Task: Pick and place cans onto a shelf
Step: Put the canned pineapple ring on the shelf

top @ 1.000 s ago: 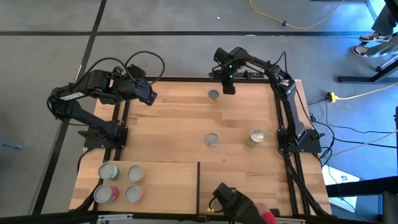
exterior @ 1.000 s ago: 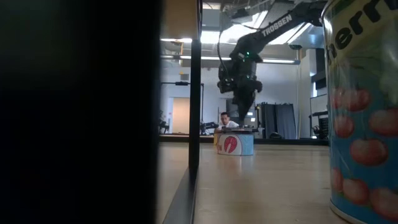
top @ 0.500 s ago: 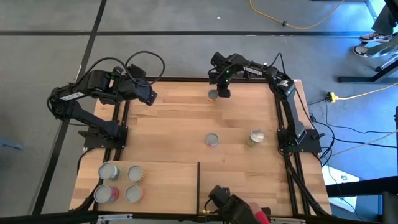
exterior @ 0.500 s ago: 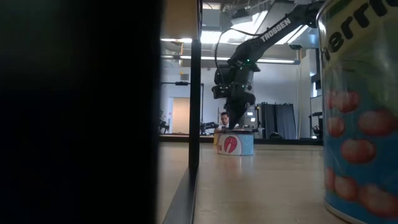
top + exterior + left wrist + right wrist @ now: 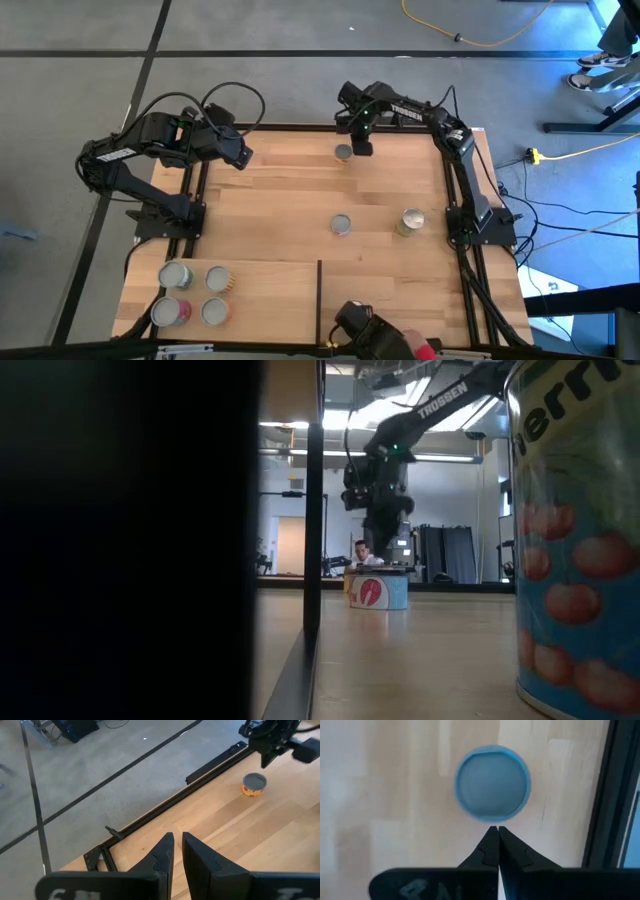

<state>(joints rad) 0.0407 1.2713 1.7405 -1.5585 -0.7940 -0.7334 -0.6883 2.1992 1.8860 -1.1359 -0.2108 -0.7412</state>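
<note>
1. We see one can (image 5: 343, 152) standing upright near the top edge of the tabletop (image 5: 280, 215) in the overhead picture, a little right of centre; the left wrist view shows it (image 5: 378, 591) as a short yellow-orange tin.
2. The right claw (image 5: 360, 147) hangs just beside and above that can, its fingers pressed together and gripping nothing; in its own wrist view the fingertips (image 5: 494, 831) meet right at the rim of the can's round top (image 5: 492, 783).
3. Two more cans stand apart in the middle of the tabletop: a silver-topped one (image 5: 341, 224) and a cream-topped one (image 5: 410, 220) to its right.
4. Four cans (image 5: 191, 293) sit grouped on the shelf (image 5: 270, 290) at the lower left of the overhead picture.
5. A large tin with red fruit on its label (image 5: 578, 550) fills the right edge of the low view.
6. The left claw (image 5: 243, 157) waits at the upper left over the tabletop's edge, its fingers (image 5: 162, 856) nearly together with a thin gap, holding nothing.
</note>
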